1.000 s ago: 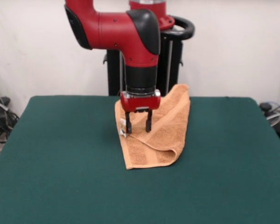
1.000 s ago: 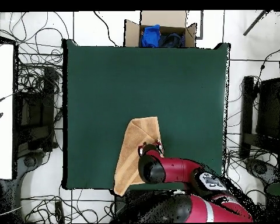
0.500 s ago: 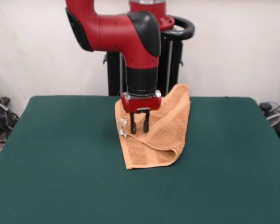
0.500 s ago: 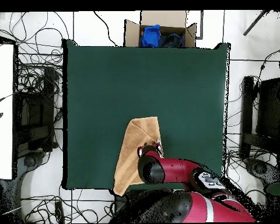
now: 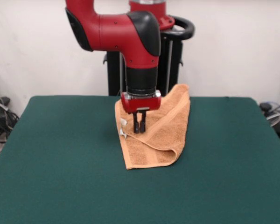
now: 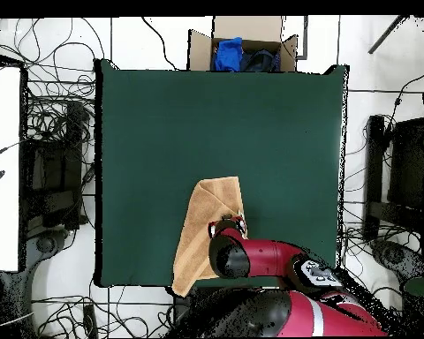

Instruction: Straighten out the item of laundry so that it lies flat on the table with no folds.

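Trouble lies mostly in the grip — the red and black gripper (image 5: 139, 127) has its fingers drawn nearly together on the top layer of the folded orange-tan terry towel (image 5: 155, 132), beside the small white tag (image 5: 123, 128). The towel lies doubled over near the robot's side of the dark green felt table (image 5: 56, 154), one end hanging off that edge. A pinch that catches both layers would likely drag the whole bundle instead of opening the fold — and a shallow pinch could slip off the terry.
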Controlling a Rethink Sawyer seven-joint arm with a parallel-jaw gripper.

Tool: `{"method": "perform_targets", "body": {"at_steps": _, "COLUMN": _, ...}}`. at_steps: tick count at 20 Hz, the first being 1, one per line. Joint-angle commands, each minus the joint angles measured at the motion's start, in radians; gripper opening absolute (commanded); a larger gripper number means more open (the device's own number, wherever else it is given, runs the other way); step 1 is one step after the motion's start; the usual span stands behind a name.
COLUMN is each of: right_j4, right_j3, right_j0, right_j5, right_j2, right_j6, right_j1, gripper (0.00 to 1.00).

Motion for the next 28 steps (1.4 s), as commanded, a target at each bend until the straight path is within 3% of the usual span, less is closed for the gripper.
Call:
{"method": "perform_targets", "body": {"at_steps": 1, "right_j4": -0.012, "right_j3": -0.041, "right_j0": 0.023, "right_j5": -0.003, "right_j2": 0.011, "right_j6": 0.140, "right_j1": -0.022, "gripper": 0.00}}
{"method": "perform_targets", "body": {"at_steps": 7, "right_j4": -0.008, "right_j3": -0.003, "right_j0": 0.019, "right_j5": 0.039, "right_j2": 0.017, "right_j6": 0.138, "right_j1": -0.089, "gripper": 0.00}}
{"method": "perform_targets", "body": {"at_steps": 15, "right_j4": 0.026, "right_j3": 0.085, "right_j0": 0.012, "right_j5": 0.166, "right_j2": 0.048, "right_j6": 0.127, "right_j1": -0.261, "gripper": 0.00}}
{"method": "perform_targets", "body": {"at_steps": 25, "right_j4": -0.020, "right_j3": 0.076, "right_j0": -0.038, "right_j5": 0.115, "right_j2": 0.072, "right_j6": 0.119, "right_j1": -0.219, "gripper": 0.00}}
{"method": "perform_targets", "body": {"at_steps": 26, "right_j4": -0.023, "right_j3": 0.078, "right_j0": -0.045, "right_j5": 0.111, "right_j2": 0.078, "right_j6": 0.120, "right_j1": -0.220, "gripper": 1.00}}
{"method": "perform_targets", "body": {"at_steps": 28, "right_j4": -0.013, "right_j3": 0.074, "right_j0": -0.030, "right_j5": 0.111, "right_j2": 0.070, "right_j6": 0.125, "right_j1": -0.223, "gripper": 1.00}}
